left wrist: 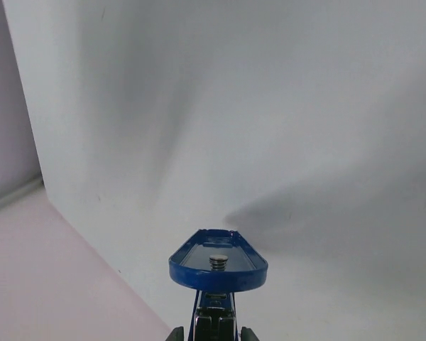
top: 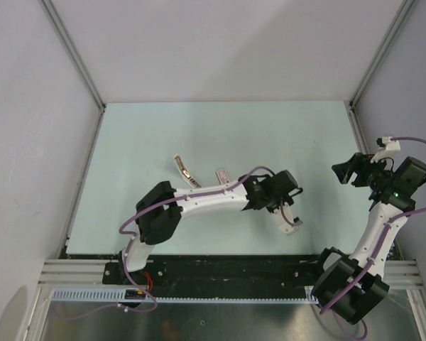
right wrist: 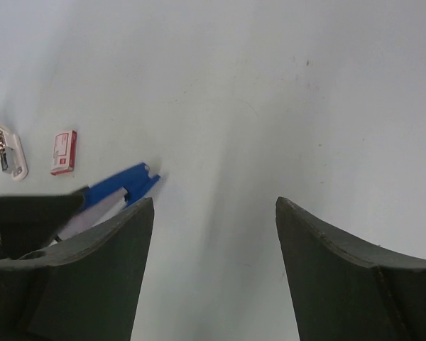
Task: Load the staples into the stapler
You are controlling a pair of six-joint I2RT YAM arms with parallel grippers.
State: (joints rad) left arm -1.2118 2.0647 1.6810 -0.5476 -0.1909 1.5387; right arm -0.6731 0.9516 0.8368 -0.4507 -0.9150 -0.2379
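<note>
Left fingers (top: pixel 287 217) clamp the stapler (left wrist: pixel 218 264), lid seemingly not yet flipped open for loading; right fingers (right wrist: pixel 85 284) spread wide, empty, free to fetch from staple box (right wrist: pixel 62 151).

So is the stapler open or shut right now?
Shut, it seems: the stapler in the left fingers shows its blue base's hollow underside, with the spring pin in it.

I see stapler (left wrist: pixel 218 261): blue, shut, cover down over silvery rail, tail end pinched in left gripper (left wrist: pixel 213 334), nose out over table. Staples box (right wrist: pixel 63 151): pink-white, flat on table, apart from stapler.
</note>
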